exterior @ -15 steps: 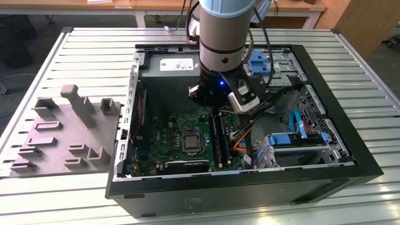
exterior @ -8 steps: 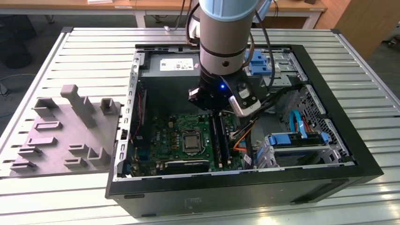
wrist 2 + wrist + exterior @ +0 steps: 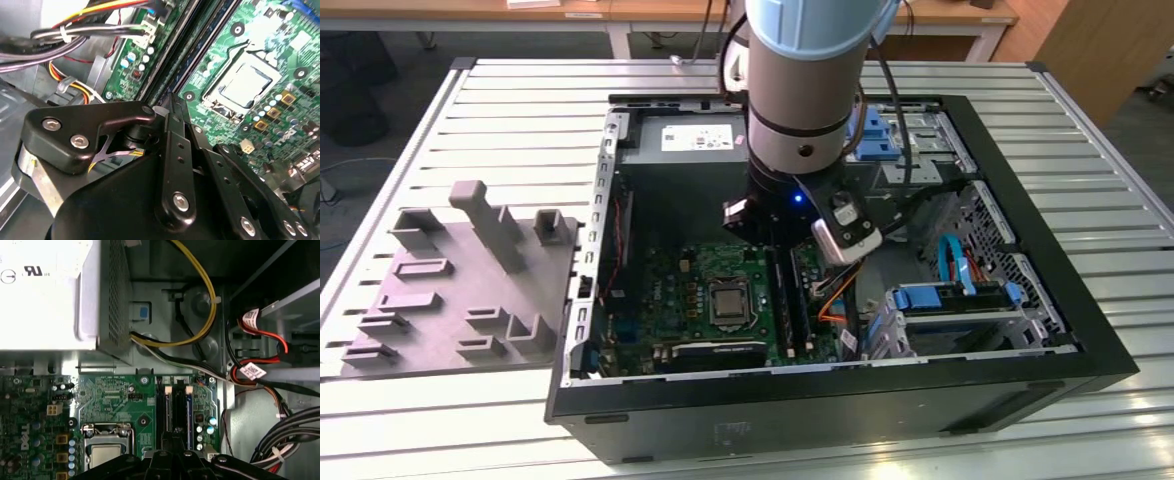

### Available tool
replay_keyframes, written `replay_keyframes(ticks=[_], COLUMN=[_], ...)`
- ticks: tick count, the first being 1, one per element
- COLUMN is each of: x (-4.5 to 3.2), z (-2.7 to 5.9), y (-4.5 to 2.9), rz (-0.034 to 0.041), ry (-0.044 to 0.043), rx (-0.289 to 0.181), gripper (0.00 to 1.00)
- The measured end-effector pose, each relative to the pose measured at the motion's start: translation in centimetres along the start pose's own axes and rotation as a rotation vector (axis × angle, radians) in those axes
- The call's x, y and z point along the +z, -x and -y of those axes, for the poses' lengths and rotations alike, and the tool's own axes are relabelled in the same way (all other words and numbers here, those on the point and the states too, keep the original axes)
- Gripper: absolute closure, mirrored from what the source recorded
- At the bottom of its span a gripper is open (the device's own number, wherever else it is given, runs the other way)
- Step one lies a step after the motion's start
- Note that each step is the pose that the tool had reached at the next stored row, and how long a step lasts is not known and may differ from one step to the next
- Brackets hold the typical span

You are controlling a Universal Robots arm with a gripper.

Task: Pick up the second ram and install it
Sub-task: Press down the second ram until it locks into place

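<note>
The exterior view looks down from high at the open computer case [image 3: 1067,345] on a slatted table [image 3: 494,110]. Both wrist views sit close inside it, sharing the green board [image 3: 115,400] and its socket [image 3: 245,85].

We see a slatted pale metal tabletop [image 3: 520,110] in even indoor light, a wooden desk [image 3: 654,12] with white legs behind it, and dark grey floor [image 3: 360,170] alongside.

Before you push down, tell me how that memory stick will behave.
The memory stick looks thin and flat, standing on edge in its slot on the green board, so it is probably stiff lengthwise yet apt to tilt sideways. Its exposed chips suggest fragility; likely light.
</note>
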State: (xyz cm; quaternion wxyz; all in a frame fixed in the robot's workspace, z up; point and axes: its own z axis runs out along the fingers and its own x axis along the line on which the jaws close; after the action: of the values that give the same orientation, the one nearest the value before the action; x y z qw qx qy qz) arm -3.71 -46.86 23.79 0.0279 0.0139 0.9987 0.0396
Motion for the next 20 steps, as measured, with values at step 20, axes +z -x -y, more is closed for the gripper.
replay_keyframes(ticks=[20], x=[-0.14], z=[1.80], y=[0.06], rz=[-0.0017], ry=[-0.0336], rx=[-0.002], gripper=[0.89])
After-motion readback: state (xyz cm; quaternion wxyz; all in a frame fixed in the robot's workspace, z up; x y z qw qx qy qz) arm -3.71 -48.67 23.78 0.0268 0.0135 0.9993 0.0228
